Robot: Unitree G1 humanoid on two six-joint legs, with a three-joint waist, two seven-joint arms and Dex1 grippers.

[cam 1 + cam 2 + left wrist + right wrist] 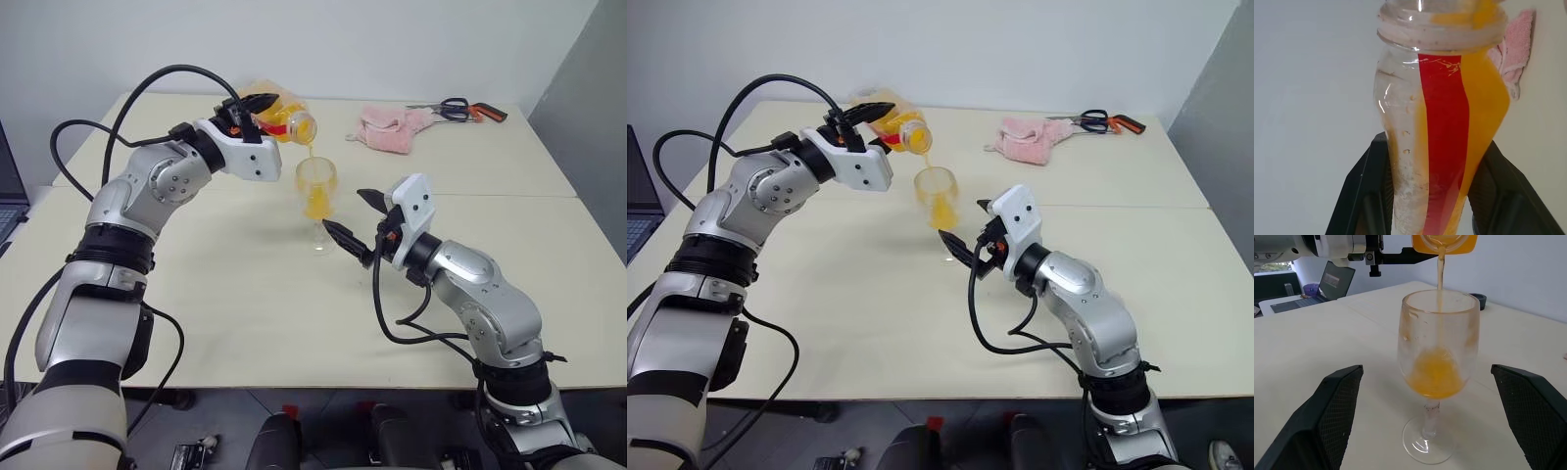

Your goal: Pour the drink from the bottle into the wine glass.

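Item 1, bottle [284, 119]: small clear plastic, red label strip, wide open neck. Located upper centre of the left eye view, tipped mouth-down above the glass. Held by the left gripper [257, 106], whose two black fingers [1366, 196] are clamped tight on the lower body, one on each side of the label. Judged light and getting lighter as it empties; thin plastic likely gives under a squeeze, and a wet wall would be slippery. Best hold: the waist of the body, as now, clear of the neck.

Item 2, drink [1436, 374]: orange-yellow liquid. A thin stream falls from the bottle mouth into the bowl; a pool sits in the bottom part of the bowl, more remains in the bottle. Judged to slosh and splash if the tilt steepens sharply.

Item 3, wine glass [316, 196]: clear, stemmed, upright on the table [245, 294], centre of the frame, directly below the bottle mouth. Judged stiff, brittle and top-heavy on a narrow foot; easily tipped by a knock. Best hold: the stem or low on the bowl, gently.

Item 4, right gripper [355, 217]: fingers spread wide, empty, standing either side of the glass at stem height in the right wrist view, not touching it. Judged ready to steady it.

Item 5, pink cloth [394, 130] and scissors [460, 109]: upper right, well apart from the pour.
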